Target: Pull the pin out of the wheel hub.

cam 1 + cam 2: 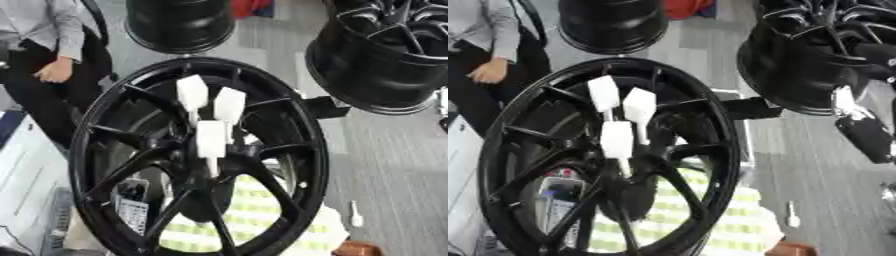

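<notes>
wheel hub: black spoked rim lying face up, fills centre of both views | pins: three white-headed pins stuck in the hub centre, one lower in front, two higher behind | right arm: black, at right edge of right eye view, fingers cannot be told | far: two more black rims

The right hand shows at the right edge. The wheel hub stands well to the hand's left, filling the middle. Three pins stick out of its centre, close together. A second wheel lies just behind the hand, and a third wheel farther back-left.
</notes>
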Tool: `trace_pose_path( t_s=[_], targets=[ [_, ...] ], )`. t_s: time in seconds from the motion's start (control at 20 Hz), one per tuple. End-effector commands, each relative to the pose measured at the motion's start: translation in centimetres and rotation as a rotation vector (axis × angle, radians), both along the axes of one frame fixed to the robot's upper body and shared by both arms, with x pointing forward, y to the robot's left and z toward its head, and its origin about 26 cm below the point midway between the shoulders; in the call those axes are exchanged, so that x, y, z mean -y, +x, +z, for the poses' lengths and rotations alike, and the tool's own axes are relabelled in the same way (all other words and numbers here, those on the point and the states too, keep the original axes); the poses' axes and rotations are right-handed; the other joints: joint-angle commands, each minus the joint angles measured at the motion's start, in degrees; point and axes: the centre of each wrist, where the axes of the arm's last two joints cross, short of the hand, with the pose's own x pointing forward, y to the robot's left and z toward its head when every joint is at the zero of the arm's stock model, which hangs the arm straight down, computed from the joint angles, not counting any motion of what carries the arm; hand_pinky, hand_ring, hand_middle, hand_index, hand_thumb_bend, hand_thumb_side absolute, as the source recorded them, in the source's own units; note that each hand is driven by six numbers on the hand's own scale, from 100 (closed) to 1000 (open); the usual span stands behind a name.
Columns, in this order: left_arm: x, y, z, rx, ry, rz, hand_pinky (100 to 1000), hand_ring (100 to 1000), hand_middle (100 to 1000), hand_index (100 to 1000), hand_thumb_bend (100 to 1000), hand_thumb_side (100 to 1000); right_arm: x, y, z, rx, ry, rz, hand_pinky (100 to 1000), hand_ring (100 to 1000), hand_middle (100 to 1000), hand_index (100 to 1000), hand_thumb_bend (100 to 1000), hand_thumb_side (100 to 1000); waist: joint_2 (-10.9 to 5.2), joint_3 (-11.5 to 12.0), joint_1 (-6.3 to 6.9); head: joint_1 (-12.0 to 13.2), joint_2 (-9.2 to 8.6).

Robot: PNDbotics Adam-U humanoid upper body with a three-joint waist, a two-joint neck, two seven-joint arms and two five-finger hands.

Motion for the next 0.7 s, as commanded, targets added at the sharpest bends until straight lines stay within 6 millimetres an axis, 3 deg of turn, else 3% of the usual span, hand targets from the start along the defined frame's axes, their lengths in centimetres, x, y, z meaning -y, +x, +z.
trace_pose_path(
  t_s=[0.05,0.35,0.7],
  targets=[
    [-0.8,-0.5,4.8,0.051,0.297,0.021,789,760,641,839,100,547,-0.4,-0.2,0.2,0.023,0.006,0.000,753,852,794,813,100,607,-0.78,-0.2,0.49,0.1,0.28],
    [-0.5,-1.2,10.6,-0.015,0.736,0.062,784,754,674,823,100,531,-0.8,-0.4,-0.4,0.008,0.022,-0.005,750,852,794,813,100,632,-0.64,-0.8,1.25,0.1,0.23],
    [1.8,-1.6,13.7,-0.072,1.080,-0.009,782,748,699,815,140,515,-1.0,-0.5,-0.7,-0.009,0.022,-0.008,749,852,794,813,100,648,-0.34,-1.1,1.48,-0.1,-0.32]
  ],
)
